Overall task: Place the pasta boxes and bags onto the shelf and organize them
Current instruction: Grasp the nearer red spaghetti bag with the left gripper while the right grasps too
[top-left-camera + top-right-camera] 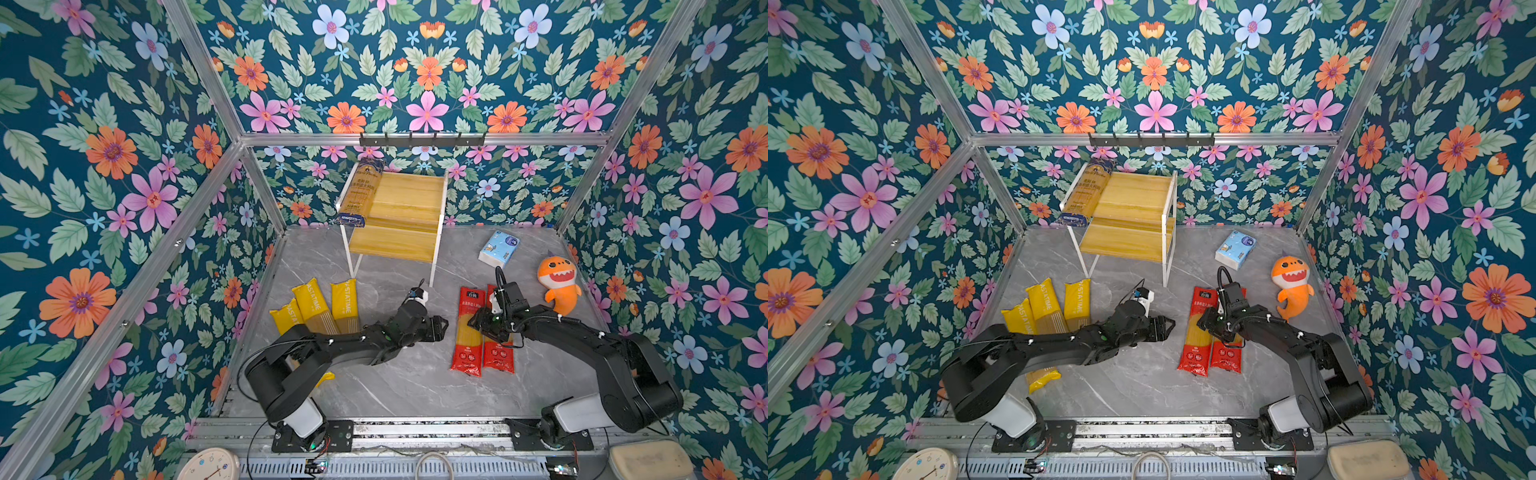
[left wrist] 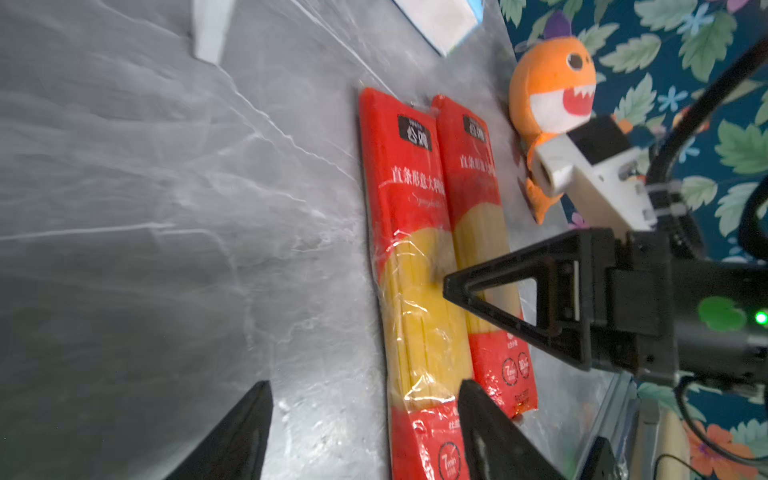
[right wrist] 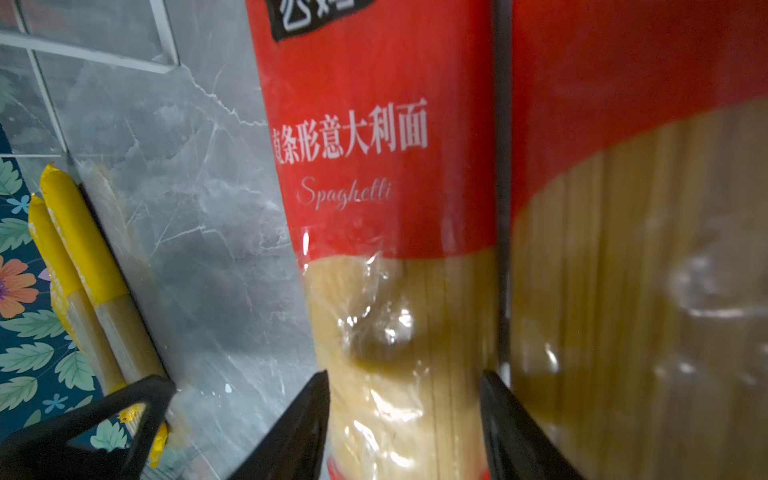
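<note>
Marble tabletop (image 1: 395, 395) holds 2 red packs (image 1: 468, 353), lengthwise toward the shelf (image 1: 395, 245).

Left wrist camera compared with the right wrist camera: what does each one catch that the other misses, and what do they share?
Only the left wrist camera shows the orange toy shark and a corner of the tissue pack. Only the right wrist camera shows the yellow pasta packs, lying close together. Both show the two red pasta packs side by side on the grey marble table; the right wrist camera sees them from much closer.
</note>
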`<control>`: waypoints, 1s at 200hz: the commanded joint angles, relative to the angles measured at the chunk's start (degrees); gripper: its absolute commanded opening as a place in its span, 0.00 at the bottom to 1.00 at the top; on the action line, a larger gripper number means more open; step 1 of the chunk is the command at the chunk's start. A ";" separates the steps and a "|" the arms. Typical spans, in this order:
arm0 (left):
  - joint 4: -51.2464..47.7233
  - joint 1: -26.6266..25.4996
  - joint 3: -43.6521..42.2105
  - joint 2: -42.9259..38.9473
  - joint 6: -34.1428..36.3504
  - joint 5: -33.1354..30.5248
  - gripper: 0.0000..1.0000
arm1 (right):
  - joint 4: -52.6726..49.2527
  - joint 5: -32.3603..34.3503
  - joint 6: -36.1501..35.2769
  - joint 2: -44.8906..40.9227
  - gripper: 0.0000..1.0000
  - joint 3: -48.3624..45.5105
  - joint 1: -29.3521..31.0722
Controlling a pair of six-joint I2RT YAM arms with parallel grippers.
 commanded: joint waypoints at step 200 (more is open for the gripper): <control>11.67 3.04 -0.63 9.37 1.18 13.64 0.45 | 37.16 -8.64 11.43 7.94 0.19 -8.79 0.81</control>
